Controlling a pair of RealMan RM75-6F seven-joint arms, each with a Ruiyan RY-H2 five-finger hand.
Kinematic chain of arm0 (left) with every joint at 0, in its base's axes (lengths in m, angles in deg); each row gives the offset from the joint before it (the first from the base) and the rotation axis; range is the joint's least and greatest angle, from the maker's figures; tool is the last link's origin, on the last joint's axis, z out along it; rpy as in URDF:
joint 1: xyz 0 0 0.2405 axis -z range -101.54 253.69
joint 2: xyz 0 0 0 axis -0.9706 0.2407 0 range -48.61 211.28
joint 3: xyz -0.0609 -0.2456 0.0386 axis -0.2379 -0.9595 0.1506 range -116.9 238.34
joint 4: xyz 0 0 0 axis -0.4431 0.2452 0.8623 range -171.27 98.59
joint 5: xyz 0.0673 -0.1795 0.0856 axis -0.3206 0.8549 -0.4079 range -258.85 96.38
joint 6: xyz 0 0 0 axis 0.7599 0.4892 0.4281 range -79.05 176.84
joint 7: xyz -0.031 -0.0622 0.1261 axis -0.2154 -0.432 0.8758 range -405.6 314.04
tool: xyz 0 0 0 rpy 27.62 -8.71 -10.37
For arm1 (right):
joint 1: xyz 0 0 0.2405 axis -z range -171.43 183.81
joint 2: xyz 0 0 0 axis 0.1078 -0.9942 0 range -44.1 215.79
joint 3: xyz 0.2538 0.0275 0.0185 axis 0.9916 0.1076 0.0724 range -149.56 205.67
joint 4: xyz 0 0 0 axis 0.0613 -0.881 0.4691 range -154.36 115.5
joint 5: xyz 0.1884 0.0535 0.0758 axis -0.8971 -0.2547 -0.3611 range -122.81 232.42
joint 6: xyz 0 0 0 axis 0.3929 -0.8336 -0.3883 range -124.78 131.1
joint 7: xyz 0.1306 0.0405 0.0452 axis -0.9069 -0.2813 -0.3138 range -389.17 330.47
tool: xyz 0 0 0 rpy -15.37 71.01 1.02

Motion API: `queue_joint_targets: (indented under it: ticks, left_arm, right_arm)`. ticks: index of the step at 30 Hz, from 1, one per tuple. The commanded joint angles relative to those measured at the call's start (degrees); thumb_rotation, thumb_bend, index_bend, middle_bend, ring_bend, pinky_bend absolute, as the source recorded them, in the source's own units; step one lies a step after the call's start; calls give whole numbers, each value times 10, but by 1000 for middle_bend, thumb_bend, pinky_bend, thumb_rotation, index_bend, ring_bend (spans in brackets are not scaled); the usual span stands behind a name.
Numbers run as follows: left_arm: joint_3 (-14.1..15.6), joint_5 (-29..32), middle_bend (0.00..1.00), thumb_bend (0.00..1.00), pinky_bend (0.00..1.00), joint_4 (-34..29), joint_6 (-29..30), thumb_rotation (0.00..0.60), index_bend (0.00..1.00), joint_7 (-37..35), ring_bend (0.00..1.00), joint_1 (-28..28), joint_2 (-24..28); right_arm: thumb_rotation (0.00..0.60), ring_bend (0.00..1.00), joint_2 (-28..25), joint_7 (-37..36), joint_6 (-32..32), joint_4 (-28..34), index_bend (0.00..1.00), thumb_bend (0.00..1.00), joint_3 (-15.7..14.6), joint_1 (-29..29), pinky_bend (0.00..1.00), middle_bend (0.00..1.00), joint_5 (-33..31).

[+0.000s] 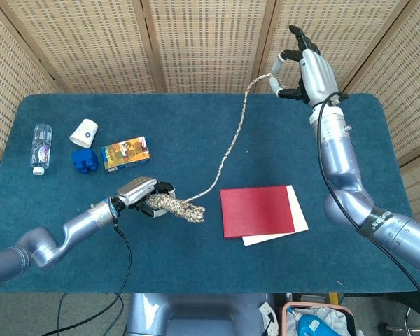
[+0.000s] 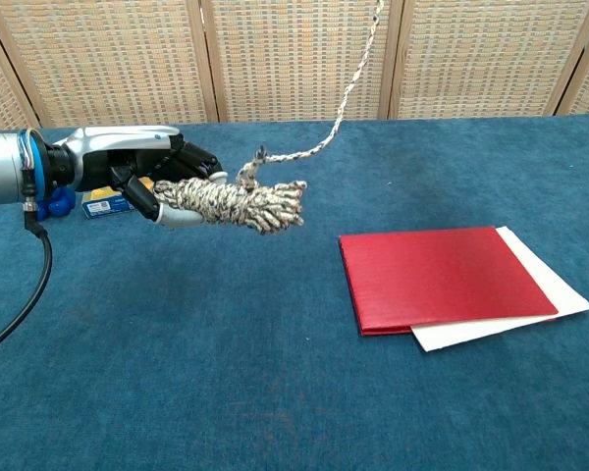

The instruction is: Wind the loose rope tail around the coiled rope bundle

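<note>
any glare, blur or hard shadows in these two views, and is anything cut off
Head view: even, soft light, no glare, only faint shadows on the table; the rope bundle and raised right hand look sharp. Chest view: also evenly lit and sharp; the left hand casts no hard shadow, but the rope tail runs out of the top edge, so the right hand is cut off.

No text can be read

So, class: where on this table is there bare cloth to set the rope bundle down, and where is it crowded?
Bare cloth lies in front of the red folder and along the near edge. More lies at the far middle, under the raised rope tail. The far left corner is crowded: bottle, cup, blue toy, small box.
</note>
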Motion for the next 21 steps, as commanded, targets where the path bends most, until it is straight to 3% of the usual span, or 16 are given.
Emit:
queue_joint_targets:
  ticks: [1,10,16,21]
  left_arm:
    - [2,-12,576,549,585,-18,24,600,782,-81,509,19,25]
    - [-36,34,581,553,585,-9,15,600,786,-140,510,43,5]
    - [-68,75,581,555,586,-6,-1,600,787,-105,510,54,-14]
    - [-112,142,583,555,586,-4,-21,600,787,-43,511,61,-36]
  right_arm:
    - [600,0,28,-40,45,-55,703,493,-20,10,0,0,0]
    - [600,0,61,-101,92,-115,707,492,-48,42,0,0,42]
    - [600,0,76,-118,88,-118,710,493,-69,65,0,0,73]
    - [600,0,86,-112,62,-99,713,493,-97,91,0,0,108]
